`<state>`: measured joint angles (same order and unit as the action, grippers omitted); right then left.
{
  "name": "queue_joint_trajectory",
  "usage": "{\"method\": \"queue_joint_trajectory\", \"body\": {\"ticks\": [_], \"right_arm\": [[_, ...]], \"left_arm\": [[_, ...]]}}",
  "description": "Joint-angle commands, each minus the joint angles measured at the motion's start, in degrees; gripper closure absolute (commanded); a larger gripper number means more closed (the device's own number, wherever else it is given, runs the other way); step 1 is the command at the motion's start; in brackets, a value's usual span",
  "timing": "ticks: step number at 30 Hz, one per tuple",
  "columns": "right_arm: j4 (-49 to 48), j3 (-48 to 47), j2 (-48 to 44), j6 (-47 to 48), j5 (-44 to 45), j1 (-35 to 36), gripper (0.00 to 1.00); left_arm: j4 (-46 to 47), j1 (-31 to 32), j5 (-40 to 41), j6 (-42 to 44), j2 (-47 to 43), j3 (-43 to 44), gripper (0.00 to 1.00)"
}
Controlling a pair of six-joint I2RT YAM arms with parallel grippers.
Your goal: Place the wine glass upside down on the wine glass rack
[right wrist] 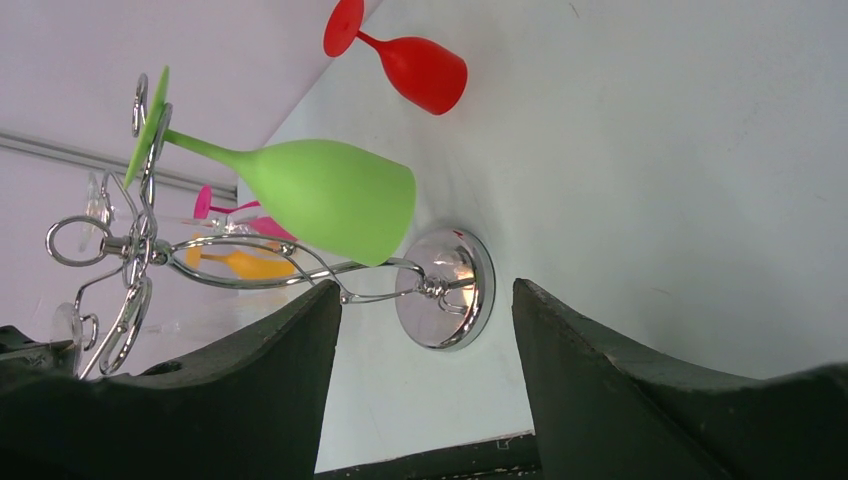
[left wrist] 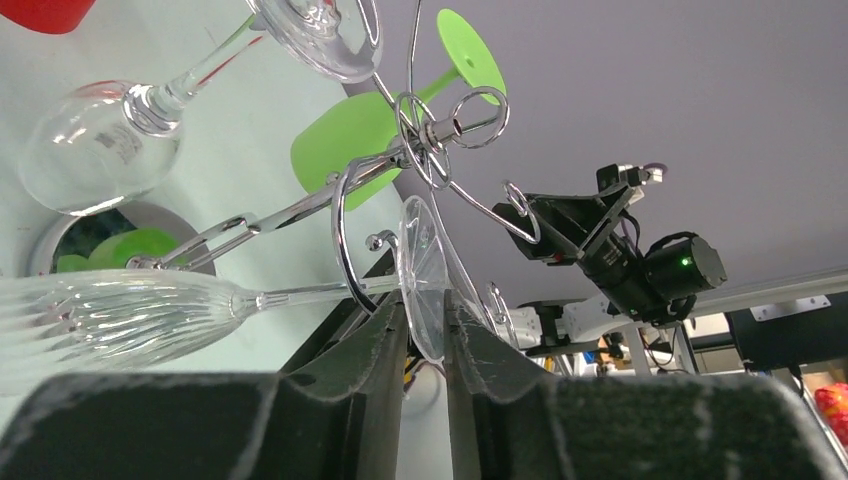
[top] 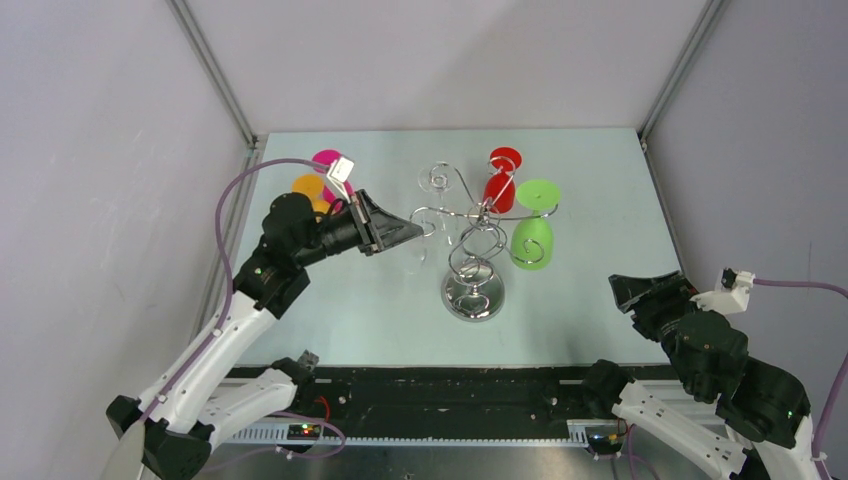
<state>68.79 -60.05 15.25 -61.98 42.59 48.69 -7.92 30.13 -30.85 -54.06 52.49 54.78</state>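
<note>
Hanging upside down on wine glass rack [top: 473, 295], mid-surface: green glass [top: 532, 243]. Clear wine glass [left wrist: 120, 315] at rack's left side, stem crossing curled arm, foot between left fingers [left wrist: 370, 380], which are narrowly parted; contact unclear. Right fingers [right wrist: 260, 380] wide apart, empty, near right edge of surface [top: 600, 200], open room around.

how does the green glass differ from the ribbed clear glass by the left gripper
The green glass is opaque and smooth; the ribbed clear glass is see-through with fluted sides. The green glass hangs on the right side of the rack with no gripper near it; the ribbed clear glass is on the left side, its foot between the fingers of the left gripper. Both are upside down, stems in rack arms.
</note>
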Motion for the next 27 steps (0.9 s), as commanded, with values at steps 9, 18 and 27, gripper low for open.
{"method": "queue_joint_trajectory", "body": {"ticks": [9,18,27], "right_arm": [[-0.71,0.93,-0.57,-1.77,1.16,0.33,0.32],[-0.85,0.97,-0.57,-1.62,1.16,0.34,0.32],[-0.49,0.97,-0.65,-1.68,1.26,0.48,0.32]], "left_arm": [[0.32,-0.35,-1.61,1.99,-1.30,-1.39,0.54],[-2.07,-0.38,-2.64,2.99,-2.65,-2.71,0.45],[-3.14,-1.51,-3.12,4.35,-4.88,-4.12,0.38]]}}
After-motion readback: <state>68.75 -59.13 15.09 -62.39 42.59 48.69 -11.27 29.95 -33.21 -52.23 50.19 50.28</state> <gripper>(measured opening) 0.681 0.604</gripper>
